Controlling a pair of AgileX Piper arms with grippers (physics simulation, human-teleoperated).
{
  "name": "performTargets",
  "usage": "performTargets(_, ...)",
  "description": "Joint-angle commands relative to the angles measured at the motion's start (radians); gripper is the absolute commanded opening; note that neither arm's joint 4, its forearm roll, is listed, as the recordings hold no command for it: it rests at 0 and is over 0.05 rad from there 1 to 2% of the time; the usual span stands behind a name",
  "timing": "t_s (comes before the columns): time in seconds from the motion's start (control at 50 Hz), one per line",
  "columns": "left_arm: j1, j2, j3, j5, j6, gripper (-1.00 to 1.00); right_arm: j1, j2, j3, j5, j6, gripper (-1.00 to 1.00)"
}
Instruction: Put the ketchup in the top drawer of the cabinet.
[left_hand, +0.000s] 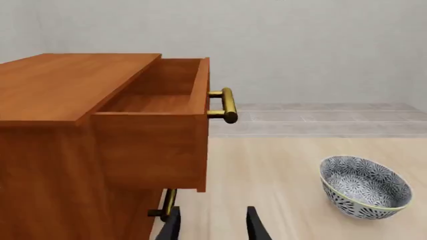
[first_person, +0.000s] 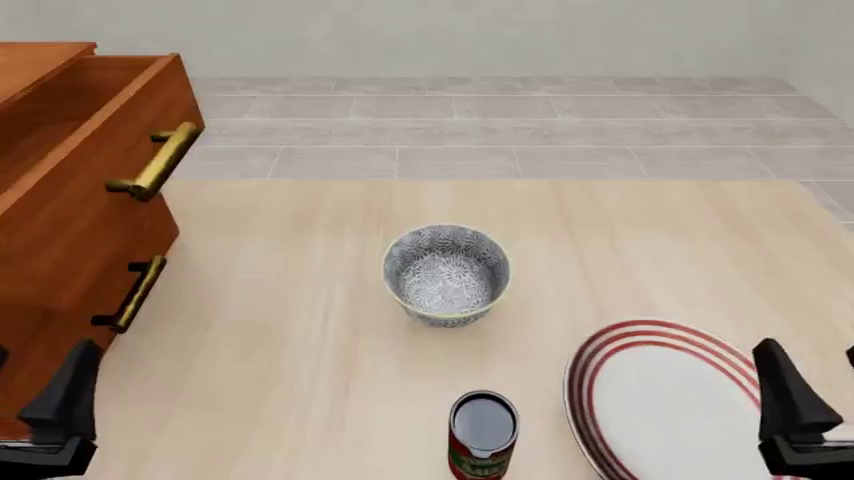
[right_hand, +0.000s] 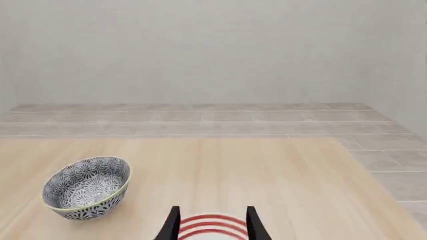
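The left gripper (left_hand: 212, 225) stands parted and holds nothing; its two dark fingers show a clear gap between them in the left wrist view. Ahead of it and above rises the cabinet (left_hand: 60, 150), with the top drawer (left_hand: 160, 95) pulled out and open, its brass handle (left_hand: 227, 105) sticking forward. The lower drawer's handle (left_hand: 167, 202) sits just beyond the left finger. A patterned bowl (left_hand: 363, 187) lies off toward the other arm's side.

The right gripper (right_hand: 212, 222) is also spread and empty, hovering over a white plate (right_hand: 213, 225) with red rings. The bowl (right_hand: 87, 187) sits ahead of it, toward the left arm.

The ketchup (first_person: 482, 435) stands upright on the table (first_person: 294, 330), between the two grippers, just beside the plate (first_person: 667, 400) and nearer the right gripper (first_person: 814, 410), well apart from the drawer (first_person: 94, 150).
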Motion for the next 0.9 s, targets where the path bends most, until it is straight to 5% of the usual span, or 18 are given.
performTargets(0.02, -0.010, -0.002, -0.001, -0.022, 0.039, 1.00, -0.017, 0.006, -0.011, -0.011, 0.025, 1.00)
performTargets(0.2, -0.073, 0.000, -0.039, 0.050, -0.054, 1.00, -0.021, -0.001, -0.017, -0.011, 0.038, 1.00)
performTargets(0.26, -0.071, 0.017, -0.093, 0.136, -0.159, 1.00, -0.025, -0.001, -0.016, -0.007, 0.044, 1.00)
performTargets(0.44, -0.239, 0.002, -0.246, 0.340, -0.112, 1.00, -0.037, -0.001, -0.001, -0.023, 0.062, 1.00)
performTargets(0.58, -0.383, 0.151, -0.269, 0.325, -0.138, 1.00, -0.042, -0.001, 0.000, -0.031, 0.073, 1.00)
performTargets(0.9, -0.524, 0.341, -0.315, 0.221, -0.013, 1.00, -0.056, -0.002, 0.001, -0.028, 0.084, 1.00)
